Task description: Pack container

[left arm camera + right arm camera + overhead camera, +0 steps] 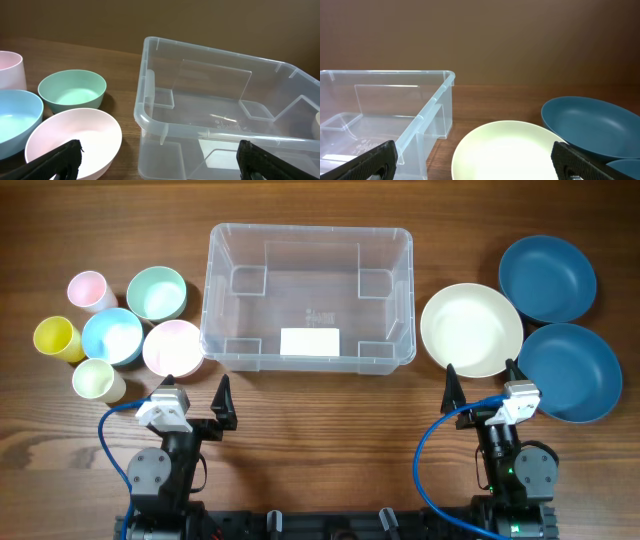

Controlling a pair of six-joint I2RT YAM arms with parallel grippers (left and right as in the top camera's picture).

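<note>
The clear plastic container (308, 295) stands empty at the table's middle, a white label on its bottom. It also shows in the left wrist view (220, 115) and the right wrist view (385, 125). My left gripper (192, 402) is open and empty near the front edge, just in front of a pink bowl (172, 347). My right gripper (484, 383) is open and empty in front of a cream plate (471, 329). In the left wrist view the gripper (160, 160) faces the pink bowl (75, 140) and the container's corner. In the right wrist view the gripper (475, 160) faces the cream plate (505, 150).
Left of the container: a pink cup (88, 289), a green bowl (156, 292), a yellow cup (57, 338), a blue bowl (111, 335), a pale green cup (97, 380). Right of it: two dark blue plates (547, 276) (569, 370).
</note>
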